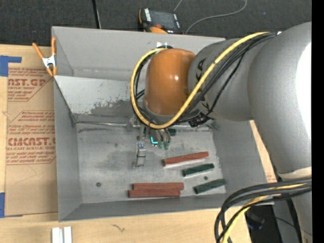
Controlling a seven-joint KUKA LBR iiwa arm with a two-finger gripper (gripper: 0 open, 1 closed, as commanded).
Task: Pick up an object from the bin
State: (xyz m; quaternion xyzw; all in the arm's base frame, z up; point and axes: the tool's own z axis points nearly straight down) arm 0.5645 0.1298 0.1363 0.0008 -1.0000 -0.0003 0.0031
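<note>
The claw [151, 147] hangs low over the middle of the grey bin [91, 135], just under the round orange cover [169, 85] on the arm's wrist. Much of it is hidden by that cover and the cables, so I cannot tell if the claw is wide or narrow, or if it holds something. A tiny bit of green shows right at the claw, but I cannot tell what it is. The nearest thing is a short red-brown stick [185, 159]. It is thin and flat, with a paler stripe along its top edge. It lies flat on the bin floor, a bit tilted, just beside the claw on the right of the view and a little nearer the front wall. The claw is not touching it. Just past it lies a small dark green stick [198, 169]. Another dark green stick [209, 186] lies closer to the front. A long red-brown bar [155, 190] lies along the front wall.
</note>
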